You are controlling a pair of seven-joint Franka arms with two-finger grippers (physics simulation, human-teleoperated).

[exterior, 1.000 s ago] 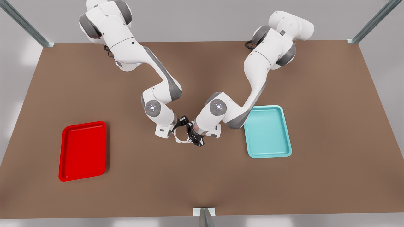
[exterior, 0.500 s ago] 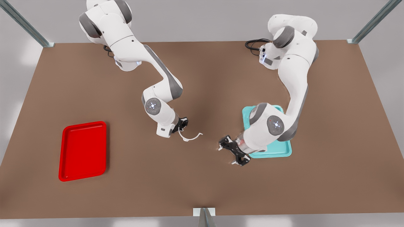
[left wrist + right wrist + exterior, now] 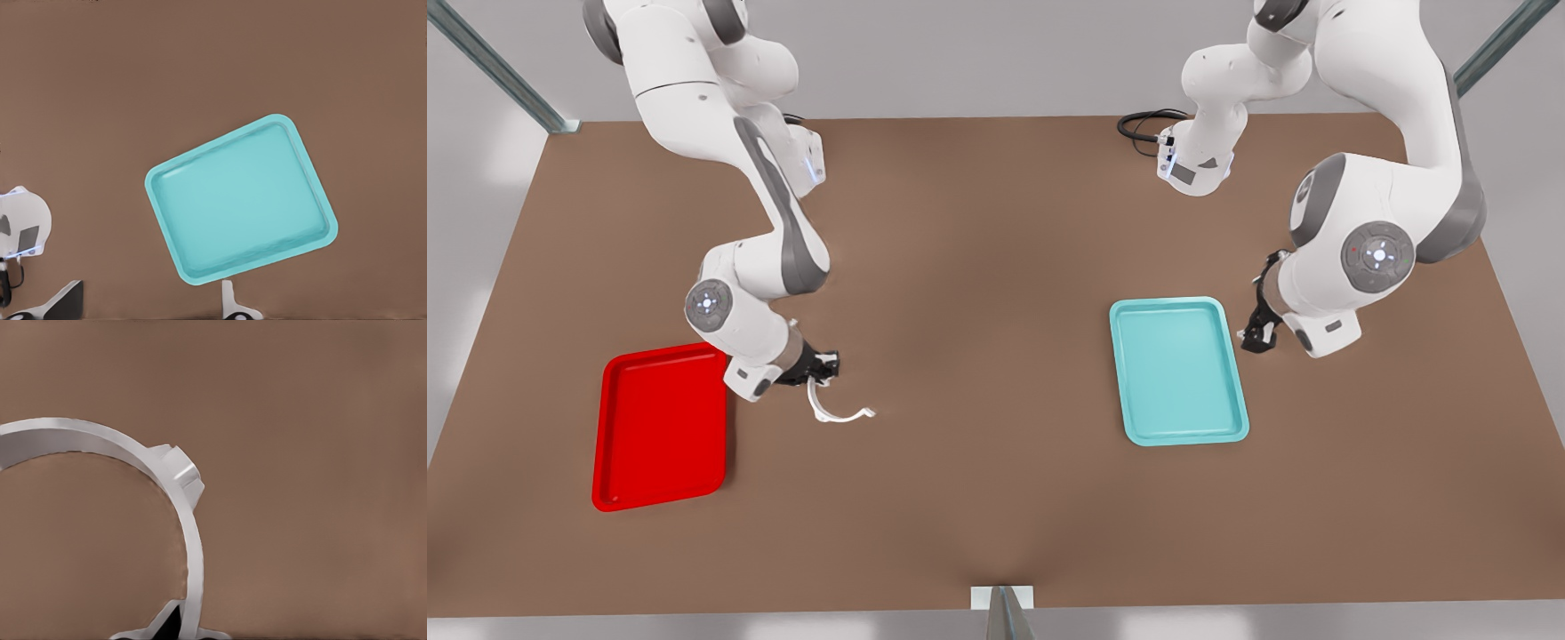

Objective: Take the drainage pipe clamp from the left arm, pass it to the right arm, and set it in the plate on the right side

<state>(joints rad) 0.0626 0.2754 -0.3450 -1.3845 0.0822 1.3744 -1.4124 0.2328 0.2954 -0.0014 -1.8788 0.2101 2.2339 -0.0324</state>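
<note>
Since before: both arms have swung apart from the middle of the table; the clamp-carrying arm has gone toward the red tray, the other has pulled back past the teal tray.
Right gripper (image 3: 818, 369): on the front view's left, just beside the red plate's near-centre edge, its fingers pinched on one end of the clamp.
Clamp (image 3: 831, 411): a thin white half-ring hanging from that gripper, curving out toward the table's middle; up close in the right wrist view (image 3: 177, 477) it arcs over bare brown tabletop, a small tab on its outer side.
Plate (image 3: 660, 427): red tray flat on the table (image 3: 996, 498), beside the clamp, not under it.
Left gripper (image 3: 1258, 333): on the front view's right, just beyond the teal tray's outer edge, carrying nothing; whether its fingers are apart I cannot tell.
Teal tray (image 3: 1179, 369): flat on the table, seen from above in the left wrist view (image 3: 240, 200).
</note>
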